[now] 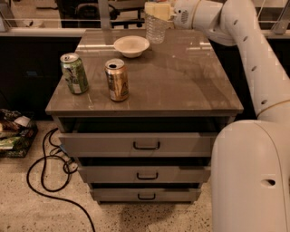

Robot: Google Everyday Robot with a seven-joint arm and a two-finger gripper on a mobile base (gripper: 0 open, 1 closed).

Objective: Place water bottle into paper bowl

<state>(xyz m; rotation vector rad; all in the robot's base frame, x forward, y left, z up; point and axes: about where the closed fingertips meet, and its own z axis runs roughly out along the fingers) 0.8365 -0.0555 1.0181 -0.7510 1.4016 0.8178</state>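
The water bottle [157,29] is a clear ribbed plastic bottle held upright at the back of the cabinet top, its lower body showing below the fingers. My gripper [158,10] is shut on its upper part, reaching in from the right at the top of the view. The paper bowl [131,45] is a shallow off-white bowl on the cabinet top, just left of and below the bottle. The bottle's cap is hidden by the gripper.
A green can [74,73] and a gold can [117,79] stand on the front left of the grey drawer cabinet [190,86]. My arm [253,59] runs down the right side. A black cable [45,176] lies on the floor at left.
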